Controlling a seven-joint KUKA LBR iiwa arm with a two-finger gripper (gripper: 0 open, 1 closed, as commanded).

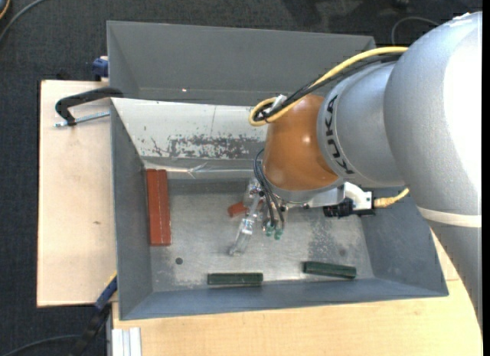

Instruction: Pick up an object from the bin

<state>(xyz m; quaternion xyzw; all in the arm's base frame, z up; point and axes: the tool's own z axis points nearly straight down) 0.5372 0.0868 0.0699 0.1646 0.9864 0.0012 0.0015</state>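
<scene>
**Camera view: the arm lowered into the grey bin (129, 209), jaws near the middle of its floor.**

The arm (429, 117), with its orange cover (295, 148), comes in over the bin's right edge, and the jaws hang low above the middle of the floor. It cannot be told whether they are open or closed. A small red piece (236, 209) lies on the floor just beside the jaws, on the side towards the left wall, and is the thing nearest to them. A long reddish-brown block (158, 207) lies against the left wall, parallel to it. A dark green bar (235, 278) lies along the front edge, about midway. A second dark green bar (329, 269) lies nearer the front right corner, slightly tilted. A small dark speck (178, 262) sits towards the front left corner.
</scene>
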